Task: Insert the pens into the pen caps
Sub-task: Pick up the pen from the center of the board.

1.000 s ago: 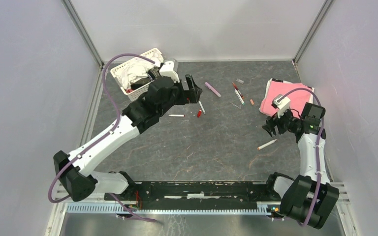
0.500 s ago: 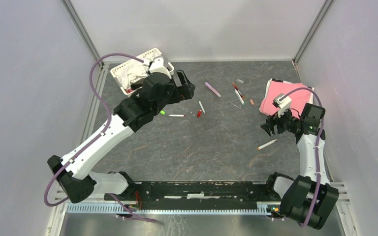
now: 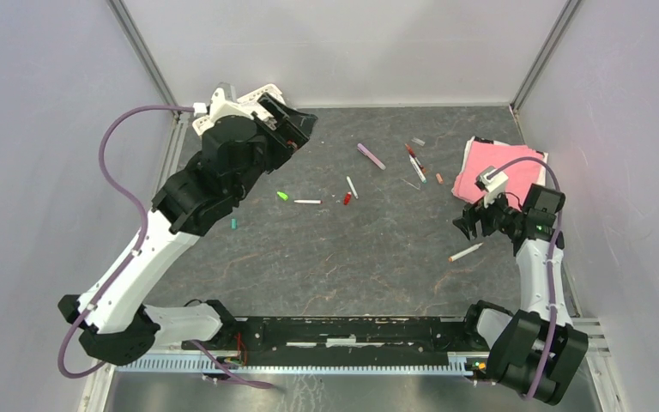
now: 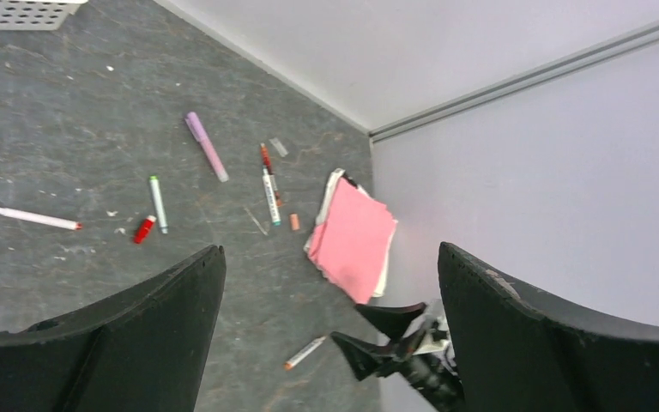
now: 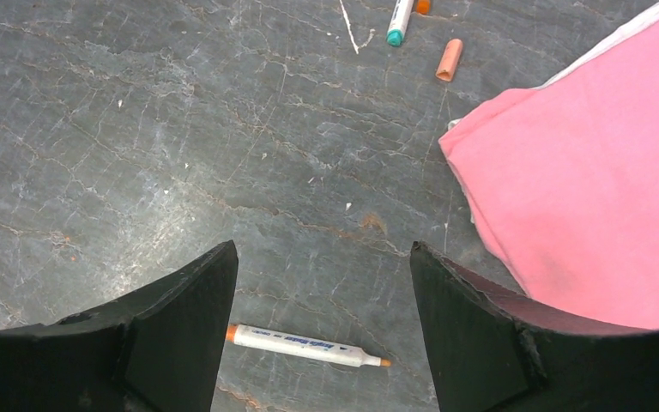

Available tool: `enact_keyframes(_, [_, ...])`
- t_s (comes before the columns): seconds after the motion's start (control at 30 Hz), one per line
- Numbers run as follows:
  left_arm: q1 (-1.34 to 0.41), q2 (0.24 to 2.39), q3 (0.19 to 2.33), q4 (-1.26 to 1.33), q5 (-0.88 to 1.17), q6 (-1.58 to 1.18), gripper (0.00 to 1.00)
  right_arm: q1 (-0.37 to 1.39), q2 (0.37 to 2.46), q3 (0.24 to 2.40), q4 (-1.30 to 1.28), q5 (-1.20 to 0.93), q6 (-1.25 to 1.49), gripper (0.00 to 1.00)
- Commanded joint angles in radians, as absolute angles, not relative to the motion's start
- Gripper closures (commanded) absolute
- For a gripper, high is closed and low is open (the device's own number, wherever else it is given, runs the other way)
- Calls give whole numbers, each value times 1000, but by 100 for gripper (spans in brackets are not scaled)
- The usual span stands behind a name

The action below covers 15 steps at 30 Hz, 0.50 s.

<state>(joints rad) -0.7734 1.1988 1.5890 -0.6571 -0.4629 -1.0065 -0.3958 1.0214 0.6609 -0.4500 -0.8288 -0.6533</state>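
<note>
Pens lie scattered on the dark table: an orange-ended pen (image 3: 465,252) (image 5: 305,345), a purple pen (image 3: 371,155) (image 4: 205,158), a green-ended pen (image 3: 352,187), a red-tipped white pen (image 3: 307,202), and a red and a teal pen (image 3: 414,160) side by side. Loose pen caps: green (image 3: 282,196), teal (image 3: 233,224), red (image 3: 347,198) (image 4: 143,229), orange (image 3: 438,178) (image 5: 449,59). My left gripper (image 3: 296,129) (image 4: 330,249) hangs open and empty high at the back left. My right gripper (image 3: 472,225) (image 5: 322,247) stands open, just above the orange-ended pen.
A pink cloth (image 3: 498,169) (image 5: 583,172) lies at the back right, beside my right gripper. A white basket (image 3: 266,92) with white cloth sits in the back left corner under the left arm. A thin sliver (image 5: 347,17) lies near the teal pen.
My left arm swung back and to the left, away from the pens, uncovering the green and teal caps. The right gripper barely moved.
</note>
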Motion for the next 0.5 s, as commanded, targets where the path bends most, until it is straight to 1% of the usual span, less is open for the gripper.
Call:
enact_keyframes(0.0, [-769, 1178, 1638, -688, -466, -1158, 3, -399, 991, 630, -412, -824, -640, 20])
enact_keyframes(0.17, [-769, 1185, 1639, -702, -455, -1179, 1, -399, 986, 606, -387, -821, -631, 20])
enact_keyframes(0.33, [-769, 1191, 1691, -744, -446, -1146, 1, -399, 1017, 623, -379, -826, -627, 20])
enact_keyframes(0.4, [-769, 1180, 1662, -730, -479, -1099, 0, -399, 1036, 637, -366, -833, -621, 20])
enact_keyframes(0.47, [-769, 1155, 1588, -666, -497, -1016, 0, -395, 1065, 665, -346, -831, -617, 20])
